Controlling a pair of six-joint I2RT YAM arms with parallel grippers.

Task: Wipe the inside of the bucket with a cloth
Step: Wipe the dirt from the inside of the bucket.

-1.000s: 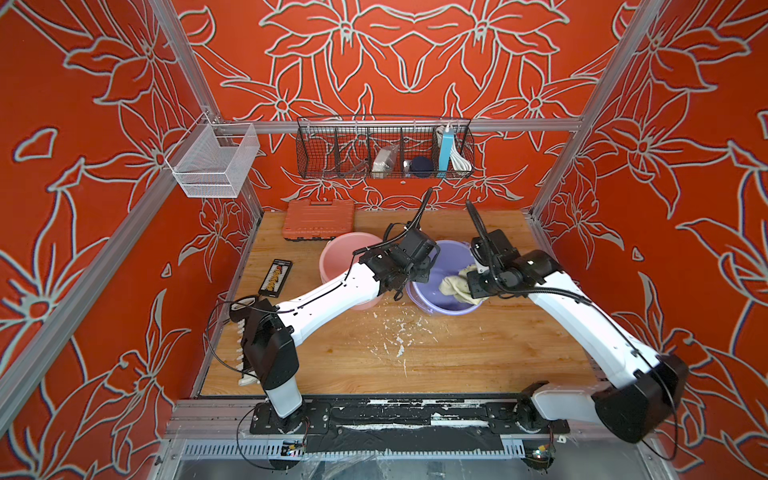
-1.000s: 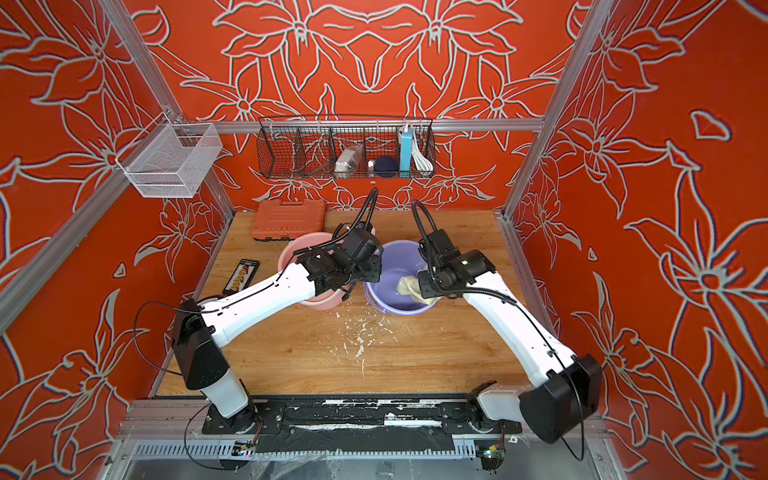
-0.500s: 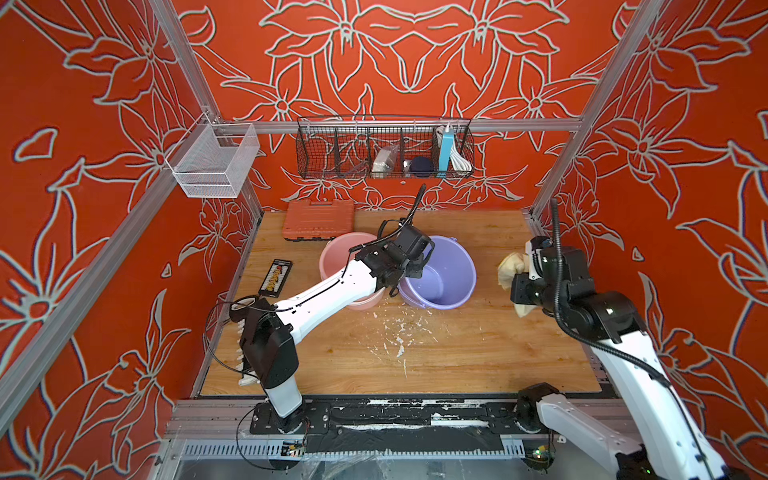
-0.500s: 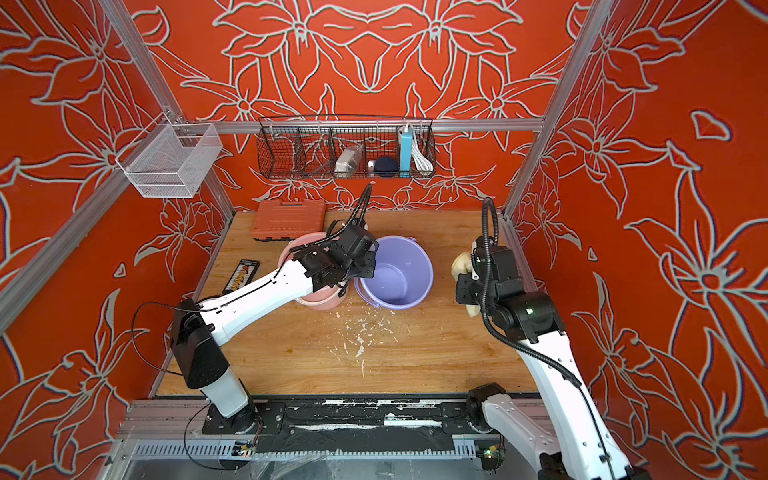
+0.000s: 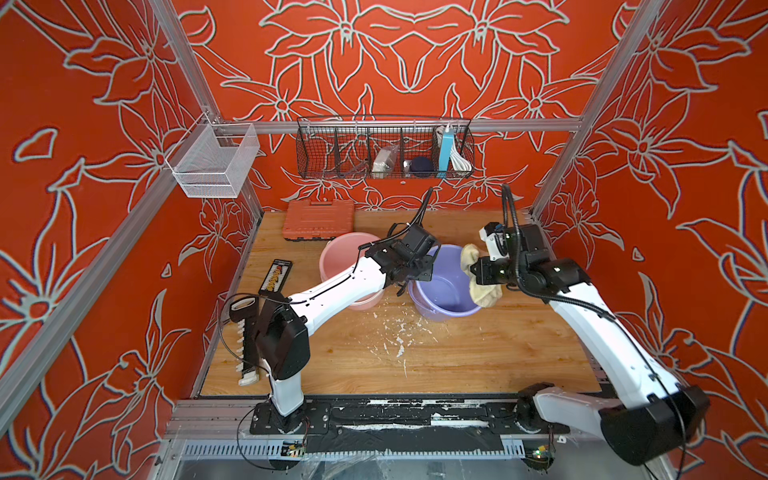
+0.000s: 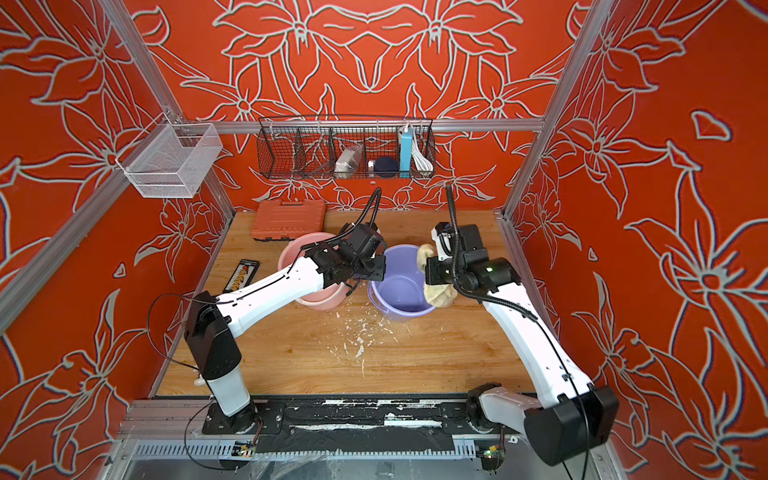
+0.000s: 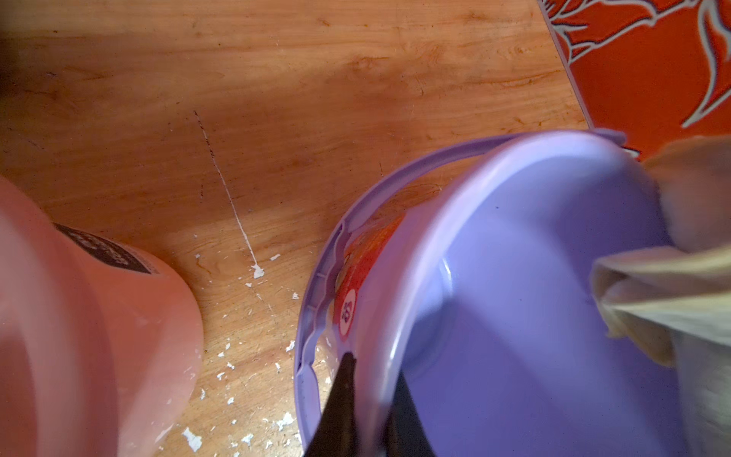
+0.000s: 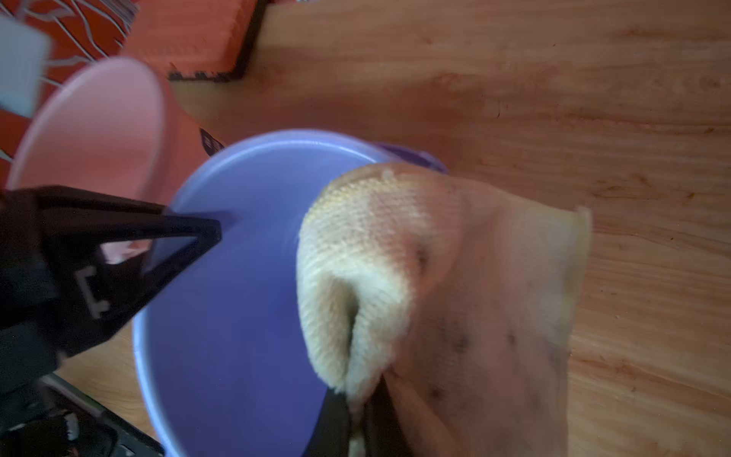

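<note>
In both top views the purple bucket [image 5: 440, 305] [image 6: 399, 307] stands just past the middle of the wooden surface [image 5: 457, 357], toward 12 o'clock. A pink bucket [image 5: 345, 253] sits just beside it at its 9 o'clock. The left pincer [image 7: 374, 368] is narrow, nipping the purple bucket's rim at 9 o'clock, one finger inside and one outside. The right pincer [image 8: 358, 395] is clamped tight on the cloth [image 8: 395, 257] [image 5: 484, 293], which hangs bunched over the bucket's 3 o'clock rim; whether it touches the rim I cannot tell. White flecks [image 5: 399, 338] lie at the bucket's 7 o'clock. An orange case [image 5: 318, 218] lies at the surface's 11 o'clock.
</note>
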